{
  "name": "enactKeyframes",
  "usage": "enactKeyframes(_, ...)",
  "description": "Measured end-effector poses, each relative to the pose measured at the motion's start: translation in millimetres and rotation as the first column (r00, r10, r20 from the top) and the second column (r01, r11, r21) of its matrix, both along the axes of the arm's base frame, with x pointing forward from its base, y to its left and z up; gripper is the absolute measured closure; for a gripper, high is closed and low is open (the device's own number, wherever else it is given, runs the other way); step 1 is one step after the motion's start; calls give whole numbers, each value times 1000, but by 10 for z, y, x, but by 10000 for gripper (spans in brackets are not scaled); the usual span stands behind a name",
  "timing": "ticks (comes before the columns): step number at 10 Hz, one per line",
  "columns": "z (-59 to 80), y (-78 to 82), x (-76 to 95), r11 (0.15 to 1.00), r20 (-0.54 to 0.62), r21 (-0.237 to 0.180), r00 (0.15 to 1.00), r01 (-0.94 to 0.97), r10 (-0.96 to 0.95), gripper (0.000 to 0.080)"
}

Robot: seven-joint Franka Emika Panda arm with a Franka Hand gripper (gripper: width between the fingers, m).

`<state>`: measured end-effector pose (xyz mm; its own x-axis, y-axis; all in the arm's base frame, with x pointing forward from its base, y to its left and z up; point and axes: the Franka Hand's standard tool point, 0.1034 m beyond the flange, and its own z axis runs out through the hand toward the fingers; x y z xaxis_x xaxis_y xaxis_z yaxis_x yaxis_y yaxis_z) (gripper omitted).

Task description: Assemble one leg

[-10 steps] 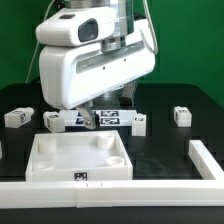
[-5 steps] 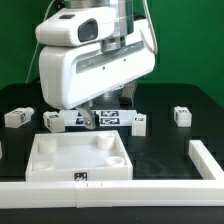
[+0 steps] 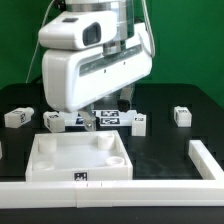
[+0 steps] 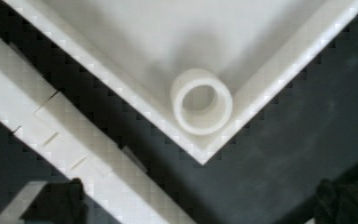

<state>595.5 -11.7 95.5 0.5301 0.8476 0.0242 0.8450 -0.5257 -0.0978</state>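
Observation:
Several legs, small white blocky pegs with tags, lie on the black table: one at the exterior view's far left (image 3: 17,117), one behind the tray's left corner (image 3: 52,121), one to its right (image 3: 139,121) and one at the far right (image 3: 181,115). My gripper (image 3: 100,113) hangs low over a corner of the tray, mostly hidden by the arm's white body. In the wrist view my gripper (image 4: 197,205) is open and empty, its dark fingertips (image 4: 51,200) wide apart. No leg shows in the wrist view.
The large white square tray (image 3: 45,160) lies under the gripper; one corner with a round socket (image 4: 202,102) fills the wrist view. The marker board (image 3: 108,119) lies behind the tray. White rails run along the front (image 3: 110,190) and right (image 3: 205,160).
The arm has shifted a little downward. The legs and tray have not moved.

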Motion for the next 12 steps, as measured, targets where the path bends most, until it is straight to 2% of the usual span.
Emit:
enactKeyframes(3, -112, -74, -142, 981, -40, 7, 980, -193, 193, 150)
enactKeyframes(8, -125, -78, -164, 981, -47, 9, 980, -194, 194, 150)
enactKeyframes(10, -270, -72, -364, 917, 58, -28, 915, -398, 399, 150)
enactKeyframes(11, -325, -68, -471, 880, 43, -41, 879, -473, 475, 150)
enactKeyframes(12, -382, -101, -503, 829, 22, -65, 830, -555, 558, 150)
